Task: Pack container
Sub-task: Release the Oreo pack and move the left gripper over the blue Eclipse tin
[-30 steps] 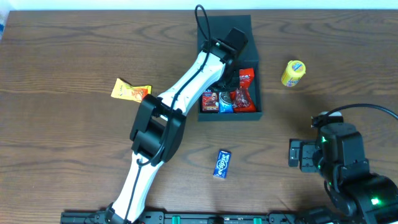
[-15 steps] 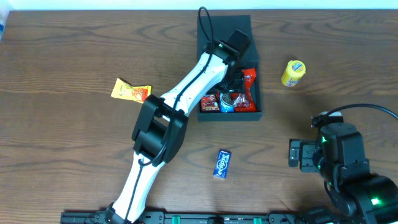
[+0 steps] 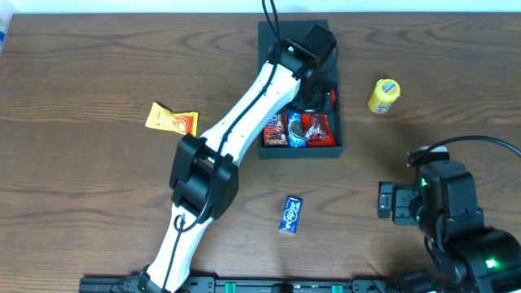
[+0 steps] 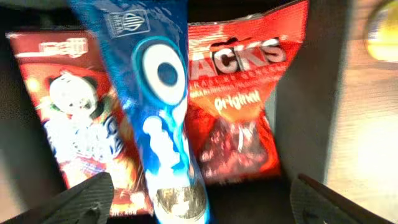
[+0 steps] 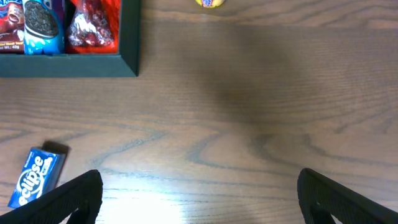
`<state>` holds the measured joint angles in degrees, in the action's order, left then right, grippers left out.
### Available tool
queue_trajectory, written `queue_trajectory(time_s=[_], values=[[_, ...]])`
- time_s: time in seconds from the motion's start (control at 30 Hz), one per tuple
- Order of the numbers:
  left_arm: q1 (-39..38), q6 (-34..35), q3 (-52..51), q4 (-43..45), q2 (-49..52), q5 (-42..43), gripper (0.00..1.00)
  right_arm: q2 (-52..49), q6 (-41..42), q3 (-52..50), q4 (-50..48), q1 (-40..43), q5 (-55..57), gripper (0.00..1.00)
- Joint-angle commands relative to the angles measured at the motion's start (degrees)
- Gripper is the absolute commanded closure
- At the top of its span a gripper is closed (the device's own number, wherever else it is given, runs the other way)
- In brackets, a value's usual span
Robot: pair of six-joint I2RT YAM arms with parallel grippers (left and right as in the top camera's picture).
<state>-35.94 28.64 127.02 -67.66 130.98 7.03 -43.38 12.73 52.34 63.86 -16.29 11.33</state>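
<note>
The container (image 3: 271, 34), a matte dark teal box with straight rigid walls, sits at the far middle of the wood-grain table (image 3: 81, 203). Three glossy, crinkled packets lie side by side against its near wall: a red cartoon-printed packet (image 4: 56, 112), a blue Oreo pack (image 4: 161, 106) and a red snack bag (image 4: 242, 112) with a clear window. The left gripper (image 3: 314, 99) hangs above them, fingers spread wide, grasping nothing. The right gripper (image 5: 199, 199) hovers over bare wood, likewise released. Well apart outside lie one orange packet (image 3: 172, 120), one blue Eclipse box (image 3: 291, 214) and one yellow rounded snack (image 3: 383, 95)
</note>
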Motion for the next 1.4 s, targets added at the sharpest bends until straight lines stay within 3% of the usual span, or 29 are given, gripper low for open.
queue_trajectory(time_s=[0.0,0.4,0.7,0.93,1.1,1.37], values=[[-0.09,-0.37,1.75,-2.47,-5.92,-6.40,0.02,0.26,-0.37,0.09,0.09,0.90,0.20,0.01],[-1.90,-0.33,1.70,-16.22,-16.09,-23.65,0.05,0.26,-0.37,0.09,0.09,0.90,0.20,0.01],[-4.87,1.11,-0.85,-20.81,-21.53,-25.46,0.04,0.26,-0.37,0.09,0.09,0.90,0.20,0.01],[-9.16,3.39,-19.15,-11.67,-33.07,-25.03,0.05,0.26,-0.37,0.09,0.09,0.90,0.20,0.01],[-13.77,3.39,-38.69,0.37,-43.76,-18.34,0.04,0.26,-0.37,0.09,0.09,0.90,0.20,0.01],[-20.57,9.29,-58.27,12.09,-48.81,-10.32,0.05,0.26,-0.37,0.09,0.09,0.90,0.20,0.01]])
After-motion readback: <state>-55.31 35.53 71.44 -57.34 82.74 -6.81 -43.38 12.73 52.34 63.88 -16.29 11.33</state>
